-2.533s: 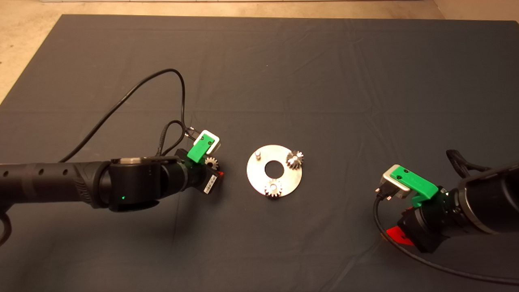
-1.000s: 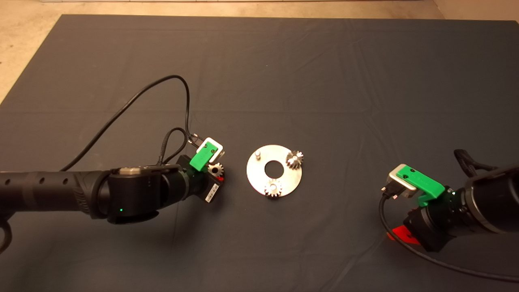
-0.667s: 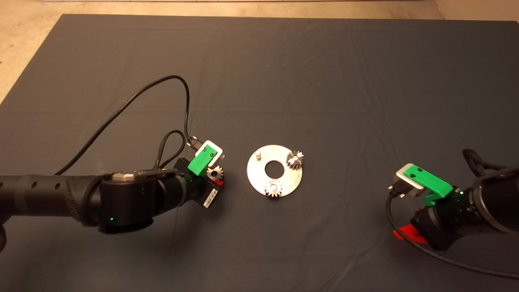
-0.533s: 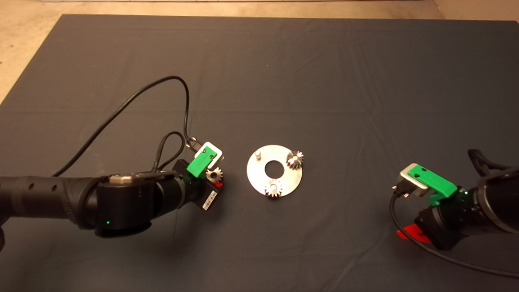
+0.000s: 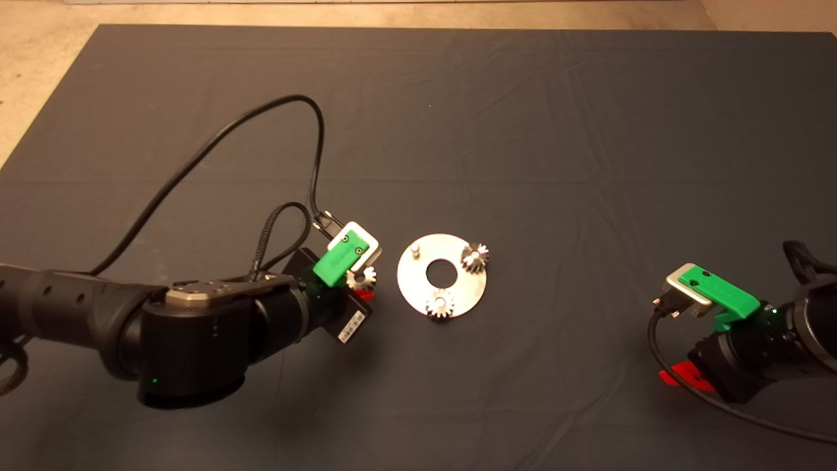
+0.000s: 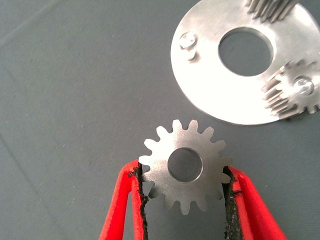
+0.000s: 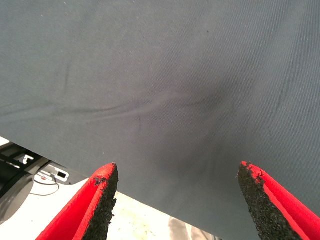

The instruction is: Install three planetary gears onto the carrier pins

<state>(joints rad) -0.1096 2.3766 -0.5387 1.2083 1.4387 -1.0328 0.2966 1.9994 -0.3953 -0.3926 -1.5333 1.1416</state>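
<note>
A shiny round carrier disc (image 5: 418,291) with a central hole lies mid-mat. Two planetary gears sit on its pins: one (image 5: 475,257) at the disc's right, one (image 5: 441,305) at its near edge. The bare pin (image 5: 415,249) stands at the disc's upper left, also seen as a stud (image 6: 188,41) in the left wrist view. My left gripper (image 6: 184,196) is shut on the third gear (image 6: 184,165), held flat by its toothed rim just left of the disc (image 6: 210,95). My right gripper (image 7: 177,197) stands open over bare mat at the lower right.
A black cable (image 5: 216,147) loops from the left wrist over the mat's left half. The mat's far edge borders pale floor (image 5: 39,52). In the right wrist view, floor and cables show beyond the mat edge (image 7: 45,175).
My left gripper has risen and moved right toward the disc with the gear in it. The right arm has drawn back toward the lower right.
</note>
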